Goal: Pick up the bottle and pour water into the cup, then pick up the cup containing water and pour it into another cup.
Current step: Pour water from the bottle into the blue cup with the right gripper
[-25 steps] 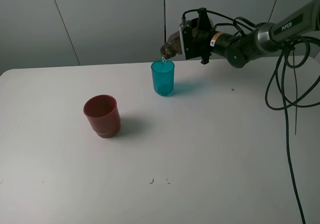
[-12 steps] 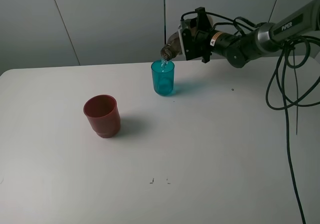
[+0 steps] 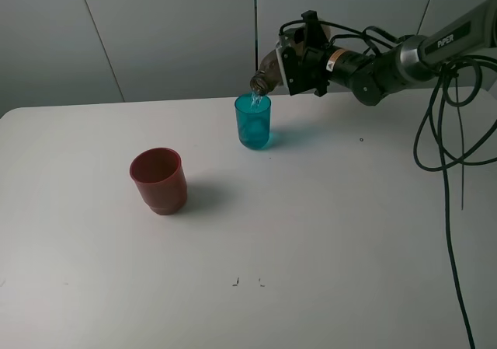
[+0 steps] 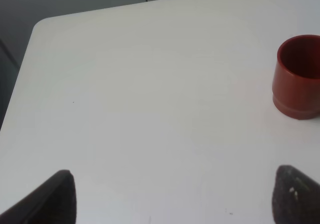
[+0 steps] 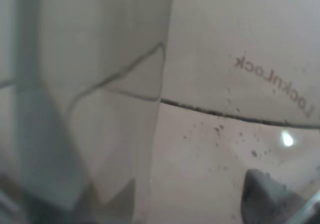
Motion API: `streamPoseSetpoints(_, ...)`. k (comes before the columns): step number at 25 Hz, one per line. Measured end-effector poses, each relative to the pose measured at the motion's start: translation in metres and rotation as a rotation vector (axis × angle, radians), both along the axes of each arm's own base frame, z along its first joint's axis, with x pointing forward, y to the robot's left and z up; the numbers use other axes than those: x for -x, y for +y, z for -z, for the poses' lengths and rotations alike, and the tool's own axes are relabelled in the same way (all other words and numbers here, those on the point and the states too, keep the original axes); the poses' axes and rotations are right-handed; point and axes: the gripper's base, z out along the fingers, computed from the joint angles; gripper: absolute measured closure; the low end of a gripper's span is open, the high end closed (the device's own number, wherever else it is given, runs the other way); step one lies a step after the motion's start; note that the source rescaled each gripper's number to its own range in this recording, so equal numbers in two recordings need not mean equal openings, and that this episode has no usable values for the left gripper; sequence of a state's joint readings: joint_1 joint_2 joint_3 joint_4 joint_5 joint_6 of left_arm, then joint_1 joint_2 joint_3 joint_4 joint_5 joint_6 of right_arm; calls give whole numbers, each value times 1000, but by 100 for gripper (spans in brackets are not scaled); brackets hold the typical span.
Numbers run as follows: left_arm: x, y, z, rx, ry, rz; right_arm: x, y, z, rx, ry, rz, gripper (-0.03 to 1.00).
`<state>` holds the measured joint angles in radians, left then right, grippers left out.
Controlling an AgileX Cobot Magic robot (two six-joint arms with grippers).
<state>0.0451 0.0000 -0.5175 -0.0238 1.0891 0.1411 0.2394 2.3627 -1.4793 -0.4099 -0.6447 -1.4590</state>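
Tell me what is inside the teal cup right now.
A thin stream of water falls from the tilted bottle into the teal cup. The cup's tinted wall hides how much has collected.

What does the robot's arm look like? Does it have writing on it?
The right arm is silver-grey tubes with black joints, an orange band near the wrist and PiPER written in white. Black cables loop off it. The left gripper shows only dark jaws.
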Motion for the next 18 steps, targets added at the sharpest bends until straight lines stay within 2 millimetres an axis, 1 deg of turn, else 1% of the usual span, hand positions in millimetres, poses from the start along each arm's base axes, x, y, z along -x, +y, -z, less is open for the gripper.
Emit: streamPoseSetpoints(18, 0, 0, 0, 0, 0, 0, 0, 1, -2, 52, -58, -21, 95)
